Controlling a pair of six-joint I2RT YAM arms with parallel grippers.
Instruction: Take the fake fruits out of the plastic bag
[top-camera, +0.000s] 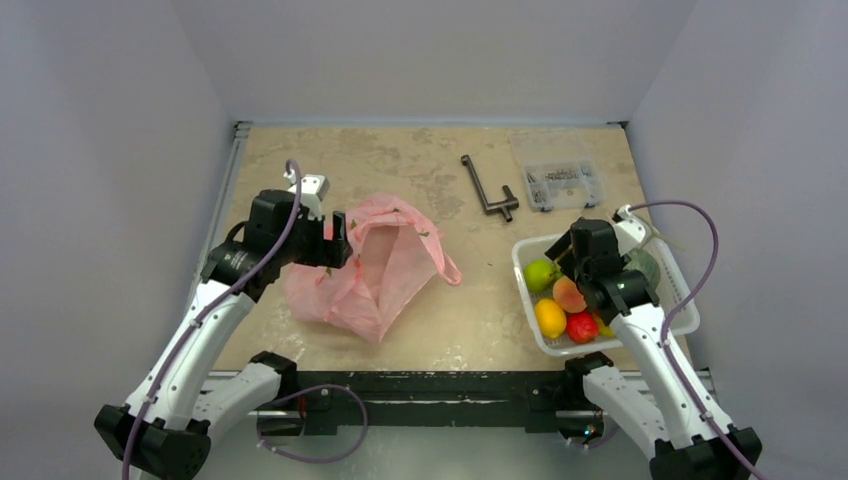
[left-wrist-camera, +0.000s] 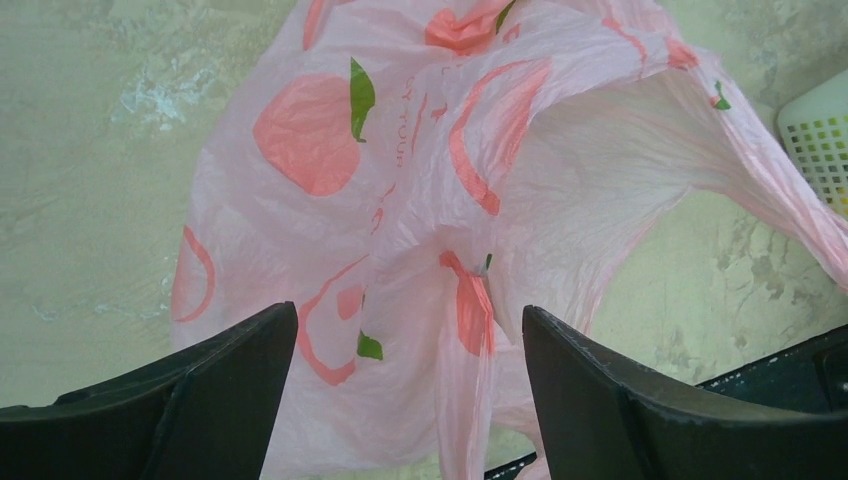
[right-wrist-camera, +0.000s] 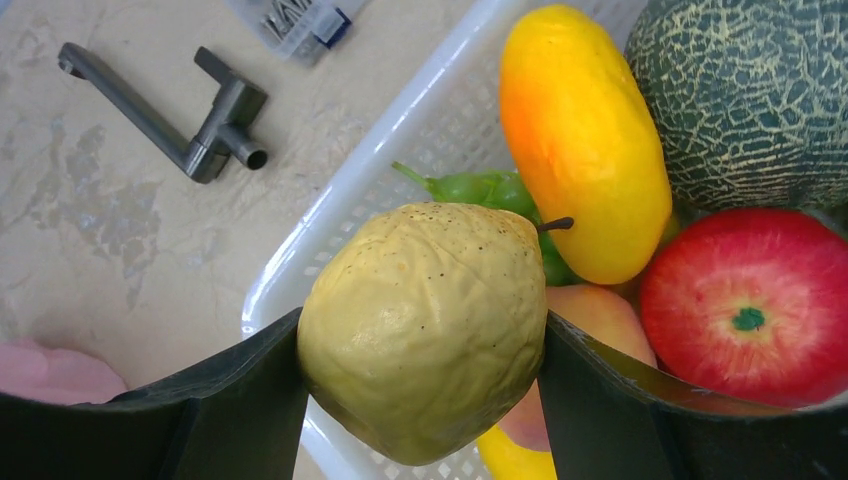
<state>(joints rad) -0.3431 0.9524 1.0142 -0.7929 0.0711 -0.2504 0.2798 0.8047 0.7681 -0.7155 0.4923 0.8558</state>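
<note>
The pink plastic bag (top-camera: 375, 270) lies crumpled on the table's left half, its mouth gaping; it fills the left wrist view (left-wrist-camera: 400, 180). My left gripper (top-camera: 338, 240) is at the bag's left rim, jaws wide open (left-wrist-camera: 410, 315) with nothing between them. My right gripper (top-camera: 572, 262) is shut on a pale yellow pear (right-wrist-camera: 425, 320), also seen from above (top-camera: 541, 273), over the white basket's (top-camera: 527, 247) near-left rim. In the basket lie the green melon (right-wrist-camera: 750, 100), peach (top-camera: 568, 295), green pepper, a yellow fruit (right-wrist-camera: 580, 140) and a red apple (right-wrist-camera: 750, 310).
A grey crank-shaped tool (top-camera: 490, 195) lies at the back centre, beside a clear small-parts box (top-camera: 560, 180). The basket's lattice wall (right-wrist-camera: 400, 130) sits close to the table's right edge. Grey walls close in on three sides.
</note>
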